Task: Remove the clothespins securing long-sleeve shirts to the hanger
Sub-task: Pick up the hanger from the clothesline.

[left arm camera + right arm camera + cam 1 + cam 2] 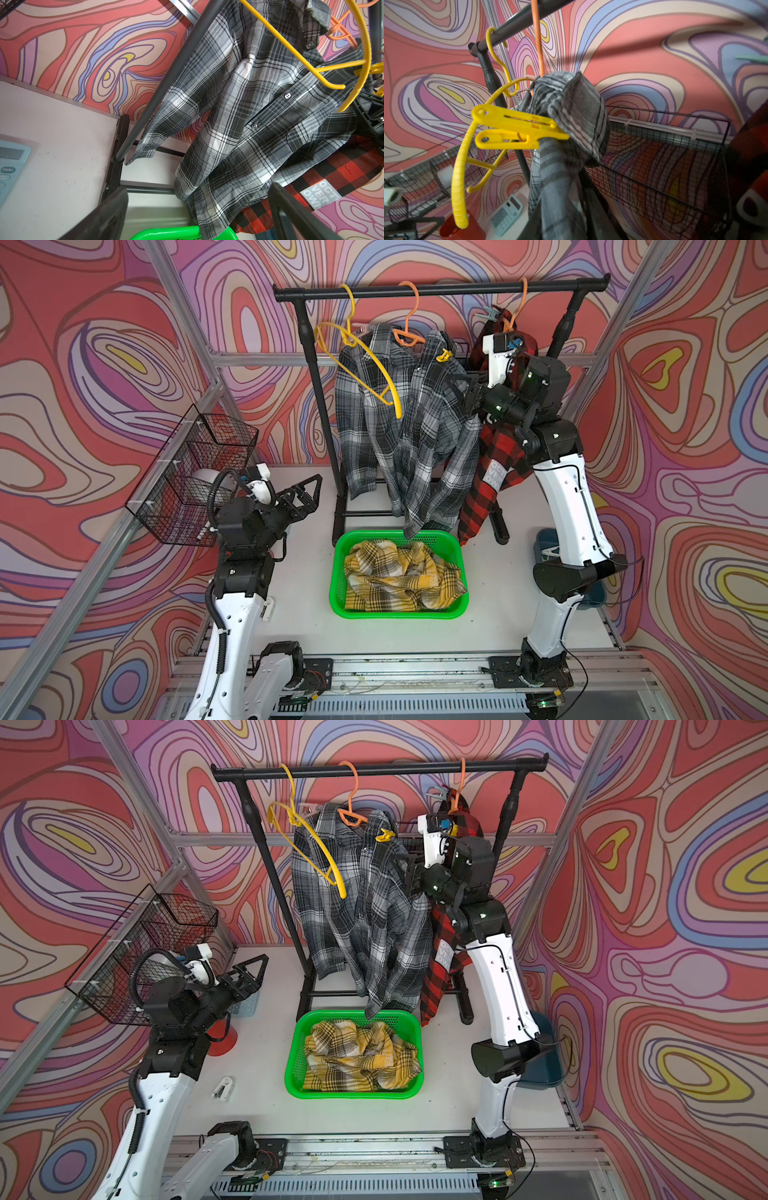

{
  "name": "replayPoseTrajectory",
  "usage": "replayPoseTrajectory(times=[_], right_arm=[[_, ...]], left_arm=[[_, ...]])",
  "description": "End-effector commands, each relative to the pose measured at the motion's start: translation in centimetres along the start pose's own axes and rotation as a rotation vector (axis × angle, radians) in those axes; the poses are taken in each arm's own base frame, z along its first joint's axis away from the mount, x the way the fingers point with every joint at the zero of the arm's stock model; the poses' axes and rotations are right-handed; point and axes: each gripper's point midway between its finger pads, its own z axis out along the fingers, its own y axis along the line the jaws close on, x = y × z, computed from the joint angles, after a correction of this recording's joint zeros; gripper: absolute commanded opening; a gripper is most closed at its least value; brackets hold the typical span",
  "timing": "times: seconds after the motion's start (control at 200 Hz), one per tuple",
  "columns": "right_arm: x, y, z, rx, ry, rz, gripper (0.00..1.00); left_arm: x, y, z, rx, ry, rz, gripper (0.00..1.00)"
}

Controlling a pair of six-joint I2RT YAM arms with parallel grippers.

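The yellow clothespin [444, 355] sat just above the right hand [409, 876], whose jaws flanked the grey shirt [399, 427]; grip unclear. The left hand [307, 493] gaped empty, well away.

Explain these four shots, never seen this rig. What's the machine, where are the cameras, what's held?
Two robot arms stand on a table, each ending in a two-jaw tool. Two pictures look down from overhead; two come from wrist cameras. A rack holds a grey shirt and a red shirt; a yellow pin clips the grey one. A green basket holds a yellow shirt. The left tool is open, empty. The right tool has grey cloth between its jaws; grip unclear.
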Motion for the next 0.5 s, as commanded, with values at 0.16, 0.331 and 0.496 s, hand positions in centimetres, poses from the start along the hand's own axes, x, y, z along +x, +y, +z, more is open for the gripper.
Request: replayPoseTrajectory(times=[0.16, 0.331, 0.496], right_arm=[[-2.0, 1.1, -1.3, -0.028, -0.050, -0.018, 0.04], [-2.7, 1.5, -1.6, -0.038, -0.069, -0.024, 0.00], [-4.4, 1.6, -2.5, -0.016, -0.127, -0.040, 0.00]], left_arm=[[-0.2, -0.4, 0.0, 0.029, -0.012, -0.006, 1.00], [-0.2, -0.4, 0.0, 0.032, -0.011, -0.012, 1.00], [-0.1, -0.3, 0.1, 0.034, -0.012, -0.021, 1.00]])
